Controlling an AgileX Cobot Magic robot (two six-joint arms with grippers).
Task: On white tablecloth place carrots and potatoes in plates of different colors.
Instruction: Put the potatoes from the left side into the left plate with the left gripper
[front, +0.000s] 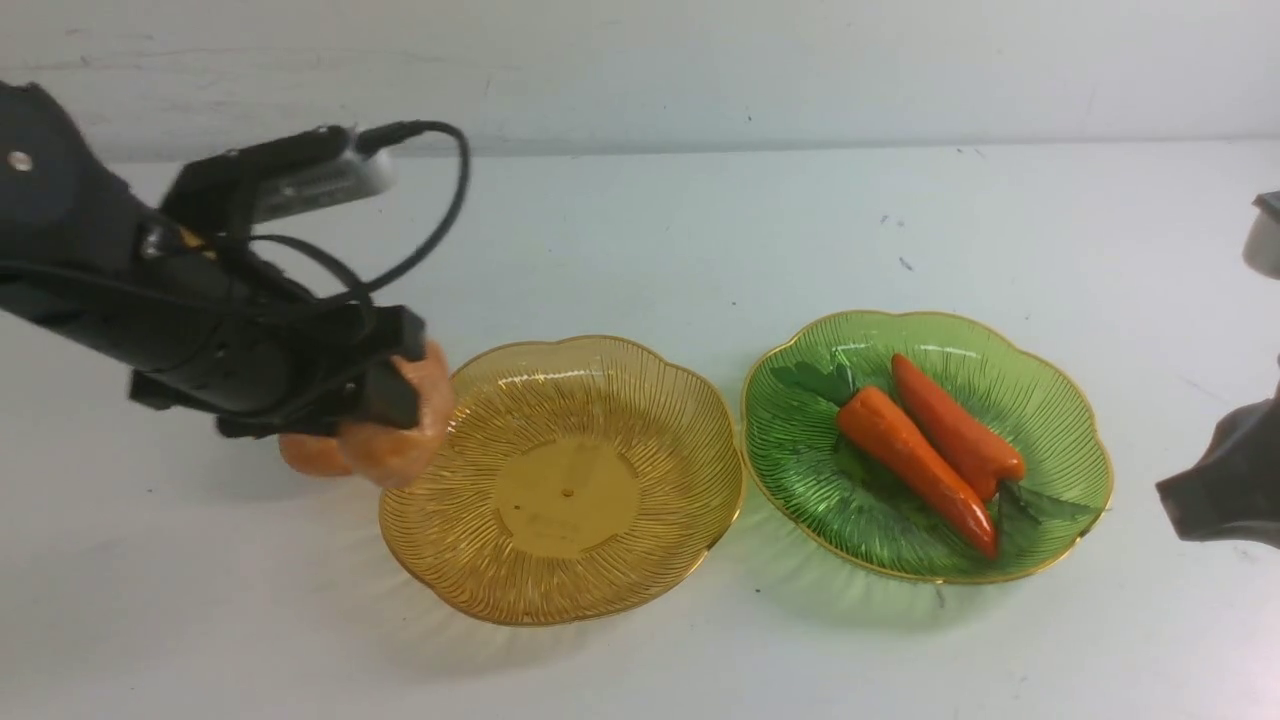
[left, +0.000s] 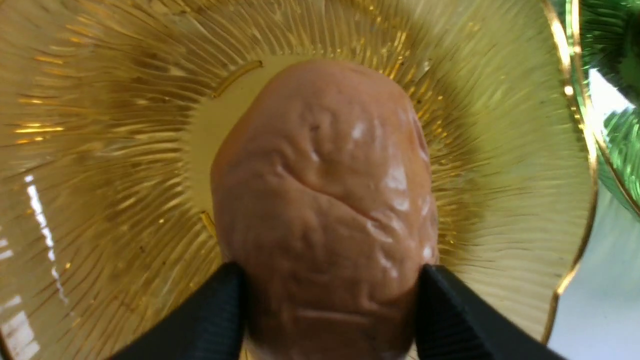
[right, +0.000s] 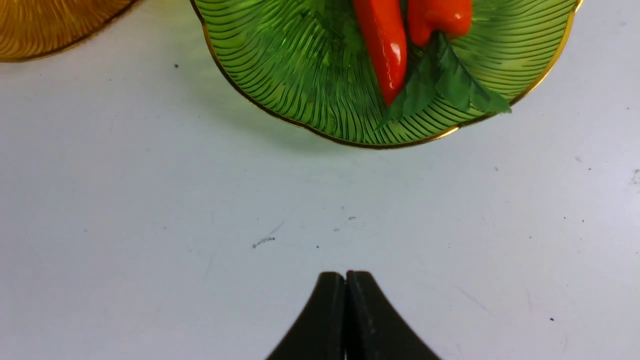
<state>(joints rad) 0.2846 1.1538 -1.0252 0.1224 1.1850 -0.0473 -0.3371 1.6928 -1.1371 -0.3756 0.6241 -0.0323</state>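
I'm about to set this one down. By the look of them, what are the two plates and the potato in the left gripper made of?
Amber plate and green plate: probably hard translucent plastic, possibly glass. They have ribbed see-through walls and gold-coloured rims, and a green tint falls on the tablecloth.
Potato: looks like moulded plastic or rubber, with wrinkled skin and small glossy highlights. I cannot tell whether it is soft or hard.

A plain off-white wall (front: 700, 60) runs the full width of the scene behind the far edge of the desk (front: 640, 190). Its painted surface carries faint grey scuffs above the far left corner, and a few small dark specks lie lower down, on the desk near where it meets the wall.
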